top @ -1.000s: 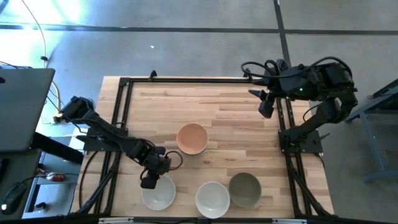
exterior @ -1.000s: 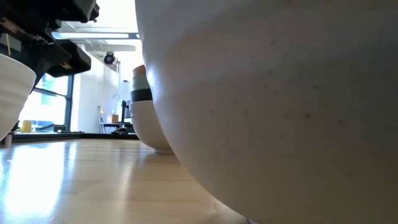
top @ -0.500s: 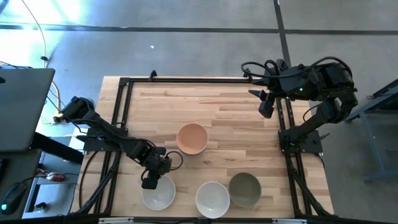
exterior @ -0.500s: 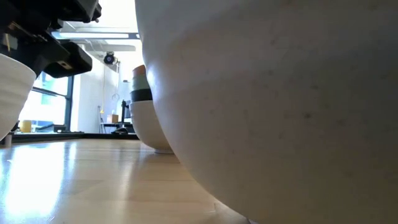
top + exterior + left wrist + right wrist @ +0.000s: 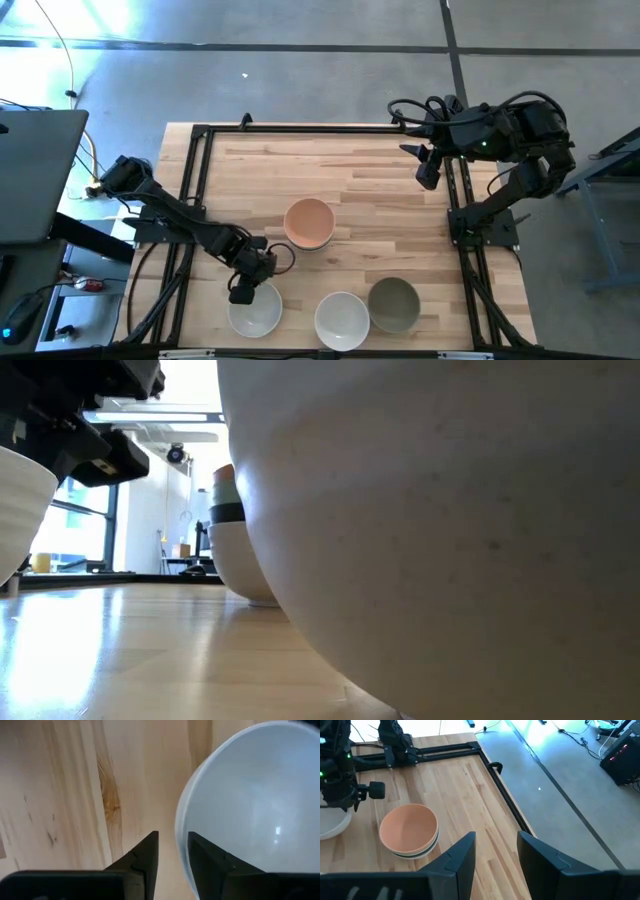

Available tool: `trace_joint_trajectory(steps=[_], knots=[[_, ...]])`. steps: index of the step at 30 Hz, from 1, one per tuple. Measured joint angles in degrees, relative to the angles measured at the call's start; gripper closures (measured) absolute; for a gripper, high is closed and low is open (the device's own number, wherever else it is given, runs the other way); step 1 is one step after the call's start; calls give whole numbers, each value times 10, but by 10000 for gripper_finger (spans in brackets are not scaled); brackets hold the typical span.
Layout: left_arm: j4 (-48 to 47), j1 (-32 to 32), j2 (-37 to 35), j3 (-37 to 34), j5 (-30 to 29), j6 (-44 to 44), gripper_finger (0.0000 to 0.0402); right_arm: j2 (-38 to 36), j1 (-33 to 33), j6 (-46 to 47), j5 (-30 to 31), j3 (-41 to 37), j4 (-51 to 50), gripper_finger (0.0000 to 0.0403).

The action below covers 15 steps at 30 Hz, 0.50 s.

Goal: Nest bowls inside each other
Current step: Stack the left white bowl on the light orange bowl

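White bowl (image 5: pixel 254 310) at near-left tabletop (image 5: pixel 360 180) edge, rim between left jaws (image 5: pixel 170 852), narrowly parted, not yet clamped. Thin rim grip: could slip or tip on lift. Peach stack (image 5: pixel 309 222) mid-tabletop. Right jaws (image 5: pixel 495 847) parked far-right, open, empty.

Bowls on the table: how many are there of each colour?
White bowls: 3
Peach bowl: 1
Mint bowl: 1
Black bowl: 1
Olive-grey bowl: 1
Total: 7
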Motion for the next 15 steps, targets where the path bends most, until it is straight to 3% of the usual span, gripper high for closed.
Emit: trace_joint_trajectory(steps=[10,15], knots=[[23,-2,56,0,36,-1,316,0,0,0,0,0,0,265],[18,0,56,-1,46,-1,375,0,0,2,0,0,0,265]])
